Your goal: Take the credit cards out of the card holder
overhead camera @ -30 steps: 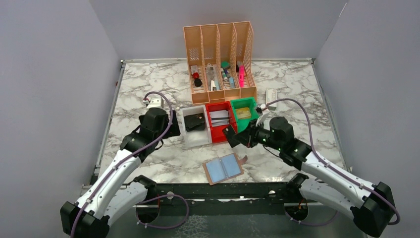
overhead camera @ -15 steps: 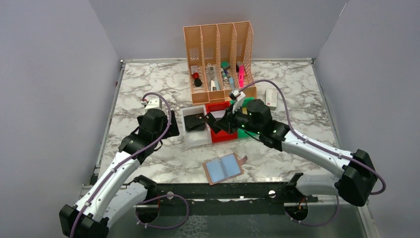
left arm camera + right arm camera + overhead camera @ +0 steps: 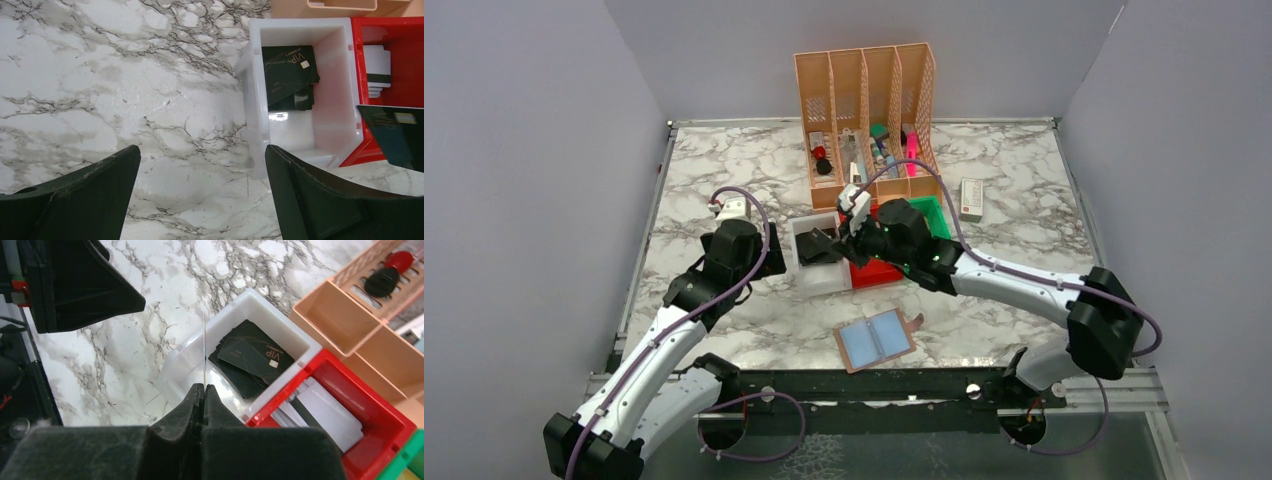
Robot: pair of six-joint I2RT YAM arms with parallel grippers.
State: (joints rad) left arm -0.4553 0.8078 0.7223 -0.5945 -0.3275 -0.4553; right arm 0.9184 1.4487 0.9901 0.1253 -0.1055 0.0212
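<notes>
End effector (image 3: pixel 202 160) spread wide over marble table (image 3: pixel 100 75) — white bin (image 3: pixel 300 24) holds dark cards (image 3: pixel 289 70), red bin (image 3: pixel 405 30) alongside

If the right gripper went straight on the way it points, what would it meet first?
Likely the white bin. The right gripper is shut on a card held edge-on, and that edge points at the bin's open part beside the dark cards. Depth is unclear; it might catch the rim first.

Card holder (image 3: pixel 902 347): tan-brown, lying open and flat on worktop (image 3: pixel 724 160) near front edge, small tab on right side. Two bluish credit cards (image 3: pixel 861 345) side by side in its pockets. Dark credit cards (image 3: pixel 289 75): loose stack, face up, "VIP" print, inside white bin (image 3: pixel 300 24). Another dark card (image 3: pixel 204 347) upright, edge-on, pinched in jaws of right gripper (image 3: pixel 204 389), in air close by white bin.
</notes>
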